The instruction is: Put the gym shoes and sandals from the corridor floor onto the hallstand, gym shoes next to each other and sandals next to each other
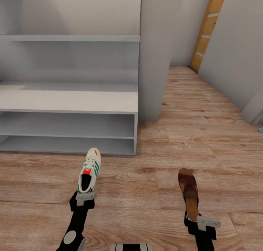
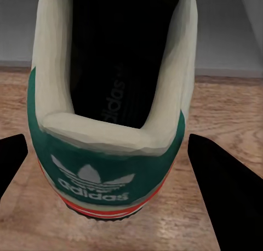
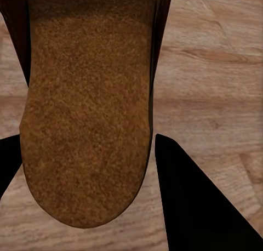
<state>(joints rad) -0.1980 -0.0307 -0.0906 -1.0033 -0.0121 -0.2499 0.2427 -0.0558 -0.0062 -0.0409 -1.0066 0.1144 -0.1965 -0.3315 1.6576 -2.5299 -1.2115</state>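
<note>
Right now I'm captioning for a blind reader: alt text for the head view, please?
Each arm holds footwear by the heel above the wood floor: a sneaker in the left gripper, a sandal in the right gripper. A pale grey rack stands ahead.

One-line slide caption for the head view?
Left gripper holds a gym shoe, right gripper a sandal, facing the hallstand.

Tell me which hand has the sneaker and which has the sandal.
Left hand holds the cream, green-striped gym shoe; right hand holds the brown sandal.
</note>
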